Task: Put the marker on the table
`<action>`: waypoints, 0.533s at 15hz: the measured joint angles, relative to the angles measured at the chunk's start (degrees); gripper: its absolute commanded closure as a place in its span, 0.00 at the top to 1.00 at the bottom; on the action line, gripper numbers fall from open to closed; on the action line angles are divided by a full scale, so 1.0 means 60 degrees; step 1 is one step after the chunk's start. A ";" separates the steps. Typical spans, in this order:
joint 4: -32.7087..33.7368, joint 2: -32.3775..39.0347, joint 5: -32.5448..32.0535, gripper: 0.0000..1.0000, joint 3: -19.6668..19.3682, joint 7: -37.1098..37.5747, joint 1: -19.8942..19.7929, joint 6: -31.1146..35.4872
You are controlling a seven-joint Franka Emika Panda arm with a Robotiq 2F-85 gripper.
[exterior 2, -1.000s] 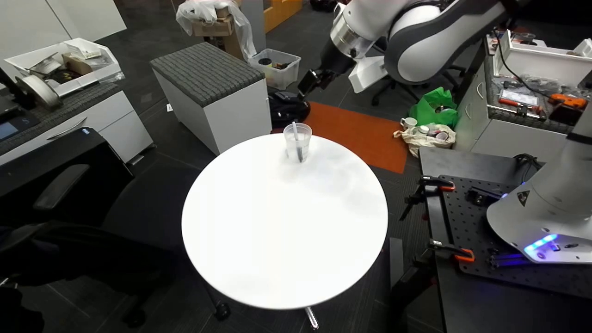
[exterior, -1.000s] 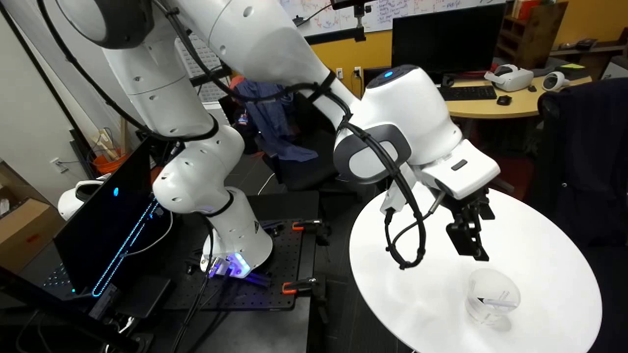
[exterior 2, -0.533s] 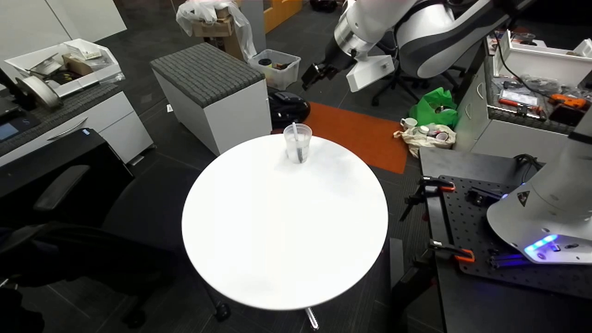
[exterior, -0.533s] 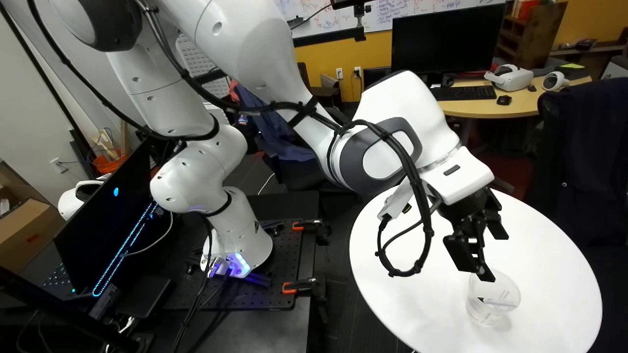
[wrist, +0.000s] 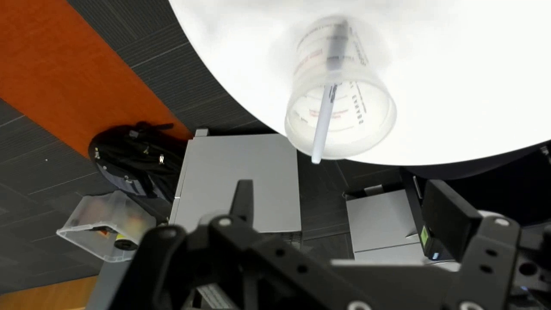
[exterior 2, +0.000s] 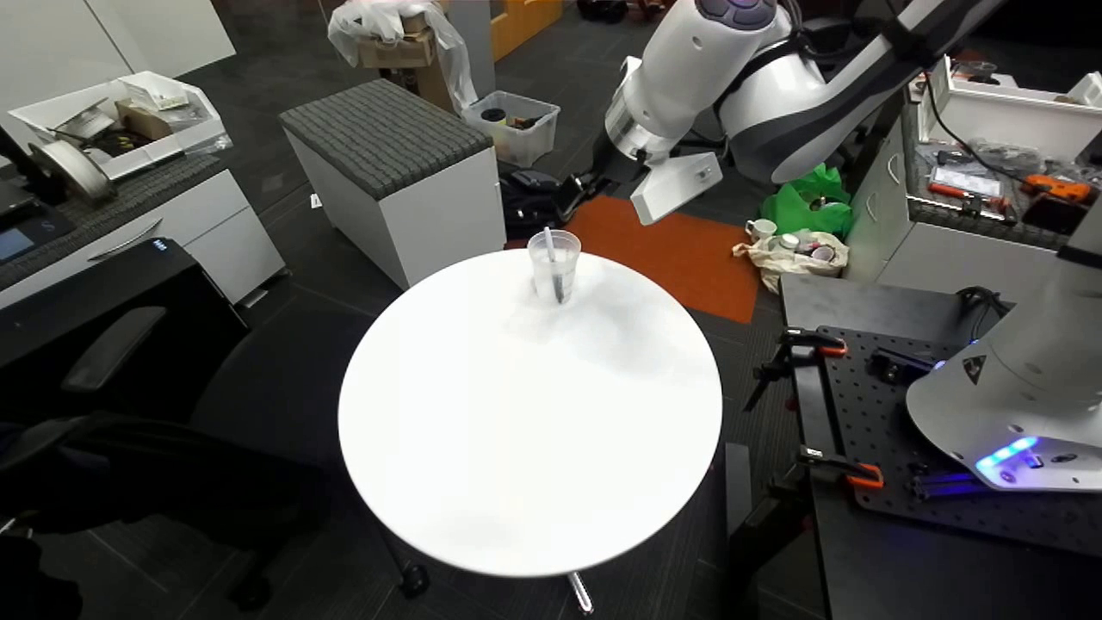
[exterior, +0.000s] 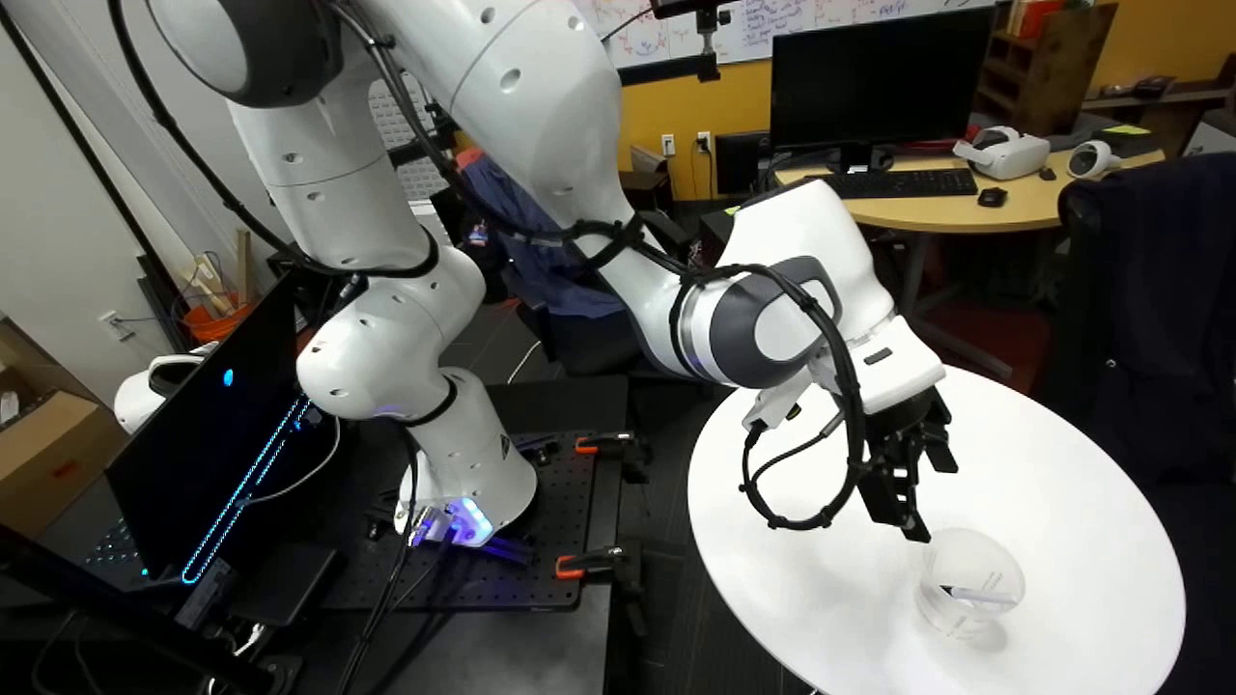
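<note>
The marker is a thin stick with a pale grey upper part and a darker lower end. It leans inside a clear plastic cup, its pale end above the rim. Marker and cup show in the wrist view. In both exterior views the marker is in the cup. The cup stands upright near the edge of the round white table. My gripper is open and empty, above the table and apart from the cup; it also shows in the wrist view.
A white cabinet with a dark grey top stands on the floor beyond the cup's side of the table. A black office chair is beside the table. A black backpack lies on the floor near the cabinet.
The arm has shifted and turned. In both exterior views the gripper is lower than a second ago; over the last half second it swung away from the cup. The cup and marker have not moved.
</note>
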 measured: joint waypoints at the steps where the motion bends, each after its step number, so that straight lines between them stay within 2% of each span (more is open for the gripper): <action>1: 0.0016 0.0175 0.0109 1.00 0.0030 -0.0005 0.0023 0.0000; 6: 0.0320 0.0765 0.0283 1.00 0.0050 -0.0003 0.0031 -0.0005; 7: 0.0414 0.0828 0.0283 0.98 0.0039 -0.0001 0.0030 -0.0024; 8: 0.0510 0.0888 0.0284 0.90 0.0025 -0.0001 0.0029 -0.0057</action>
